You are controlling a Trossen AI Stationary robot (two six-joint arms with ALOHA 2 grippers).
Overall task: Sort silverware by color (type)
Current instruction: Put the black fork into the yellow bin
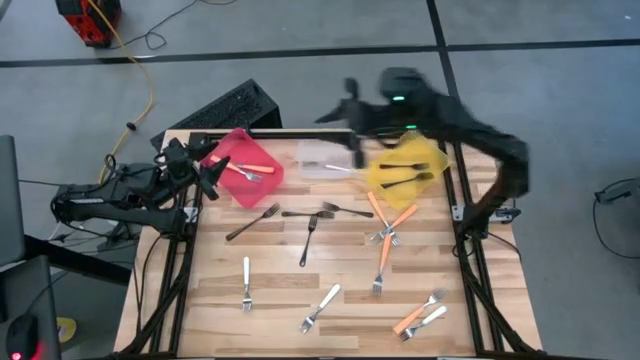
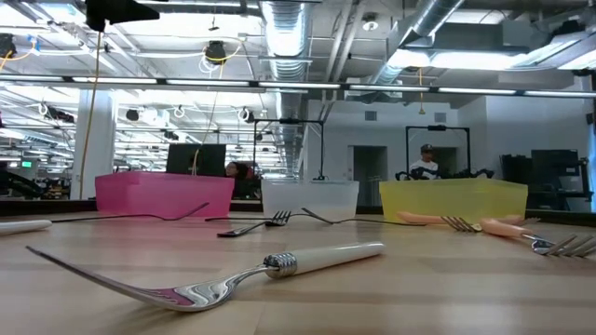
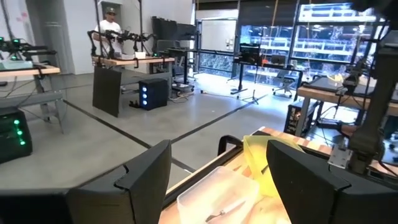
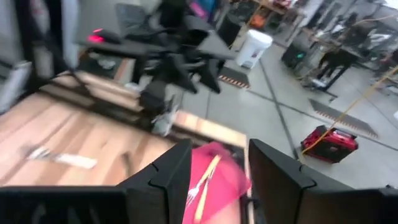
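Observation:
Forks lie scattered flat on the wooden table: dark ones [image 1: 308, 240], orange-handled ones [image 1: 385, 262] and white ones [image 1: 246, 282]. A white fork [image 2: 307, 261] lies close in the low view. The red bin [image 1: 240, 165] holds two orange-handled forks [image 4: 204, 180], the clear bin [image 1: 322, 160] a white fork [image 3: 225, 208], and the yellow bin [image 1: 408, 165] two dark forks. My left gripper [image 1: 213, 178] [image 3: 219, 149] hovers open by the red bin's left side. My right gripper [image 1: 353, 150] [image 4: 219, 149] is open and empty above the clear bin's right side.
The three bins stand in a row along the table's far edge [image 1: 300, 133]. My right arm [image 1: 470, 135] reaches in from the right, across the yellow bin. Bare wood shows at the near left [image 1: 200, 310]. A person [image 3: 112, 25] stands far off in the room.

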